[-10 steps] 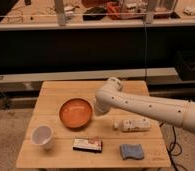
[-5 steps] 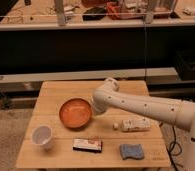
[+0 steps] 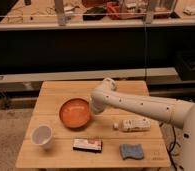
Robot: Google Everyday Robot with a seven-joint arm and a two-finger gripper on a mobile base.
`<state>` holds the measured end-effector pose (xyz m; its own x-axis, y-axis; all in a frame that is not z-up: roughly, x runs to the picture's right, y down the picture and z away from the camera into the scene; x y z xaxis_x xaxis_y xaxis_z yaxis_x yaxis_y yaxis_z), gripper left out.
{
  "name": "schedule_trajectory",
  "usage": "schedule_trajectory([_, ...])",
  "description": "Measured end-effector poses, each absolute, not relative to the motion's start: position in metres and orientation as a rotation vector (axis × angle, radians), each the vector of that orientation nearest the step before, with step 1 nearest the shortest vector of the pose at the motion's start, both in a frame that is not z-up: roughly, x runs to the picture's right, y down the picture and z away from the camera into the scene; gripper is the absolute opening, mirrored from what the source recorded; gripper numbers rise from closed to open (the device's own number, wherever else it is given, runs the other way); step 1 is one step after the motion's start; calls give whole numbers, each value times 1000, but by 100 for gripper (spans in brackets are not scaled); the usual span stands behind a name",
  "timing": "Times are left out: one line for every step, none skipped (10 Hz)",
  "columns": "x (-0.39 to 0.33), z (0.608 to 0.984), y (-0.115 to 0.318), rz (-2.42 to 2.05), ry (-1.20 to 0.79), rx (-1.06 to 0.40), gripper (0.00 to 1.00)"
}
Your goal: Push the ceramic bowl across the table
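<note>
The ceramic bowl [image 3: 74, 113] is round, shallow and orange-brown with a darker rim. It sits left of centre on the light wooden planked table [image 3: 61, 92]. My white arm reaches in from the right. Its gripper [image 3: 95, 107] is low at the bowl's right rim, touching it or nearly so. The arm's bulky wrist covers the gripper's end.
A white cup [image 3: 42, 136] stands at the front left. A flat dark-and-white box [image 3: 87, 145] lies in front of the bowl, a blue sponge [image 3: 131, 151] at the front right, and a white bottle [image 3: 133, 124] lies on its side right of the bowl. Dark shelving stands behind the table.
The arm's end has moved a little to the left, closing on the bowl's right rim. The bowl has not visibly shifted.
</note>
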<state>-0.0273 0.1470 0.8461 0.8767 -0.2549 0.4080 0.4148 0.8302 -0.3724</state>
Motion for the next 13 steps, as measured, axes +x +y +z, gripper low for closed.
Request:
schedule_trajectory([-35,848,148,-374,-359,-471,1])
schedule_trajectory([-44,849,148,-383,-365,-470,1])
schedule_trajectory([-51,851,148,-390,-371,-471,1])
schedule_trajectory([-54,852,148,-400,-376,-469,1])
schedule_trajectory([-56,853,148,-407,-377,-469,1])
schedule_trajectory([-67,853,147,-425,-384,-465,1])
schedule_trajectory([-81,853,147,-446,-394,-462,1])
schedule_trajectory([-90,854,147,-461,-402,-459,1])
schedule_trajectory([-97,853,147,-474,-409,-458,1])
schedule_trajectory([-101,852,147,-486,-413,-458,1])
schedule_trajectory([-108,851,149,-500,-419,-458,1])
schedule_trajectory([-116,850,150,-513,-429,-456,1])
schedule_trajectory([-124,848,151,-528,-440,-454,1])
